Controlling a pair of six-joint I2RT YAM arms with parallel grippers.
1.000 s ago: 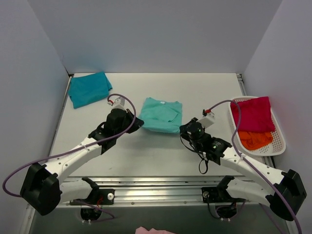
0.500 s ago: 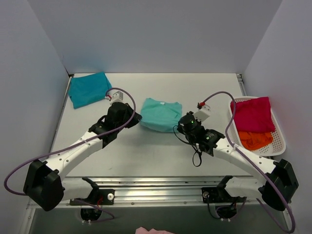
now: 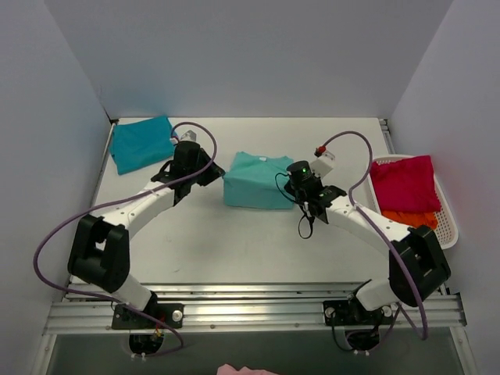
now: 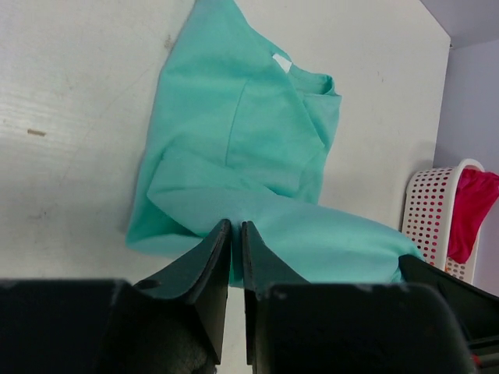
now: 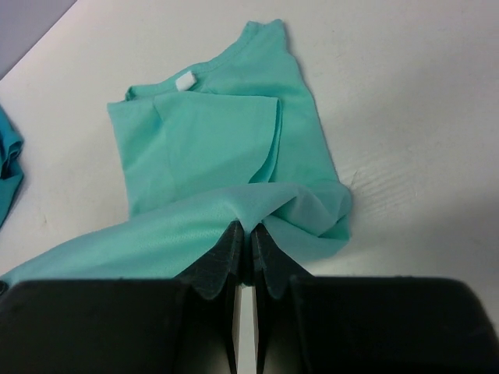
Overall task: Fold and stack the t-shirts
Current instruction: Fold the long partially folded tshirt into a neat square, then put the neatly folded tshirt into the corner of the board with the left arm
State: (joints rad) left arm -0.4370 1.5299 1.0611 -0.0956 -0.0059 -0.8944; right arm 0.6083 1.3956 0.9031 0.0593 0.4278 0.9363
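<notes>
The mint-green t-shirt (image 3: 256, 181) lies partly folded at the table's middle; it also shows in the left wrist view (image 4: 249, 140) and the right wrist view (image 5: 218, 148). My left gripper (image 3: 216, 176) is shut on its near left edge (image 4: 236, 234). My right gripper (image 3: 291, 187) is shut on its near right edge (image 5: 249, 226). Both hold the near hem lifted and carried toward the collar. The teal-blue t-shirt (image 3: 141, 142) lies folded at the far left corner.
A white perforated basket (image 3: 447, 223) at the right edge holds a red cloth (image 3: 406, 182) and an orange cloth (image 3: 412, 219). The basket also shows in the left wrist view (image 4: 429, 210). Grey walls enclose the table on three sides.
Both grippers have moved away from the arm bases, carrying the mint-green shirt's near edge up and over toward its collar. The shirt now looks about as long front to back as before.
</notes>
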